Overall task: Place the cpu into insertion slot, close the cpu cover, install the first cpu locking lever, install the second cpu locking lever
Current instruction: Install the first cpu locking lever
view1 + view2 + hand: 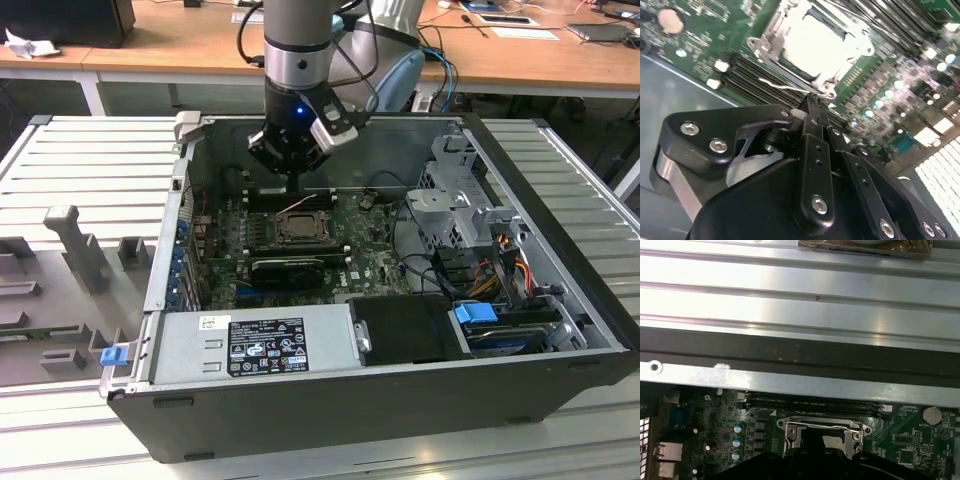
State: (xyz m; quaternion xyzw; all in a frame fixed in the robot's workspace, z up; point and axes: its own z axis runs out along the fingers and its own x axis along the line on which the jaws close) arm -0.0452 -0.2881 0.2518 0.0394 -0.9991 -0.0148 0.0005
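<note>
My gripper (pixel 292 188) hangs inside the open computer case, just behind the insertion slot (pixel 299 228) on the green board. In the second wrist view its black fingers (pixel 812 117) are pressed together with nothing between them. Their tip is right beside a thin wire locking lever (pixel 783 87), which runs free along the socket's edge. The cpu (pixel 812 37) lies in the slot as a bright square. The metal cpu cover (pixel 769 44) lies flat around it. In the first wrist view the cover (pixel 790 434) and a lever (pixel 820 425) show above the gripper body.
The case's metal wall (pixel 800 385) stands close behind the gripper. Black memory slots (pixel 752 75) run beside the socket. A long black expansion card (pixel 288 268), the power supply (pixel 255 345), a drive cage (pixel 460 200) and loose cables (pixel 500 265) fill the case. Ribbed grey table (pixel 90 160) surrounds it.
</note>
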